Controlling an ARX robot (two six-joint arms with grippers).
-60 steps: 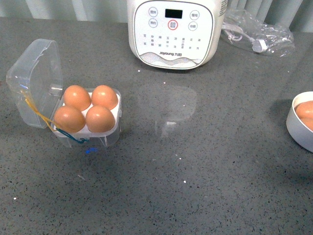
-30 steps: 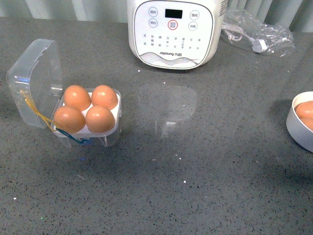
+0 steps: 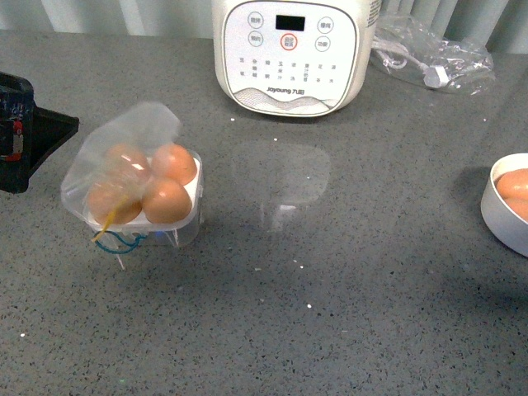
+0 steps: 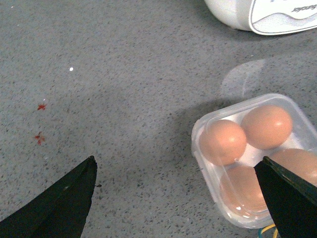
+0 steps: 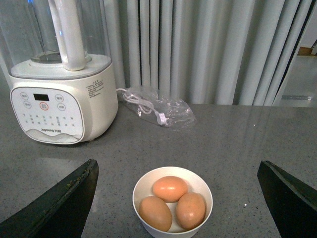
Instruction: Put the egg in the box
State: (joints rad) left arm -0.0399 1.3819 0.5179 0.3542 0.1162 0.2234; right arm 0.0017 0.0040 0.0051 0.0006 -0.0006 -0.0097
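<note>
Left tool (image 4: 176, 198): two dark fingers (image 4: 62, 201) spread wide, empty, hovering above the counter (image 4: 114, 79), the box (image 4: 205, 163) lying between them toward one side; seen in the front view as a dark block (image 3: 25, 132) at the far left edge, just beside the box and apart from it. Right tool (image 5: 178, 203): fingers likewise set wide, nothing gripped, poised over a round white bowl (image 5: 143, 191) of three brown eggs (image 5: 170, 188). Box (image 3: 132, 194): clear plastic, four-hole, white inner tray, placed left of centre on the grey speckled counter (image 3: 330, 289); four orange-brown eggs seated in it, one per hole, the egg (image 3: 167, 200) filling the near right hole. Lid (image 3: 120, 157): tilted partly down over the two left eggs, blurred, neither fully open nor closed. Yellow and teal strings (image 3: 115, 235): trailing from the near left corner of the box onto the counter. White cooker (image 3: 289, 54) with button panel: upright at the back, well apart from the box. Clear plastic bag (image 3: 433, 54) holding a white cord: to the right of the cooker. Bowl (image 3: 495, 210): at the right edge, partly cut off, eggs inside.
</note>
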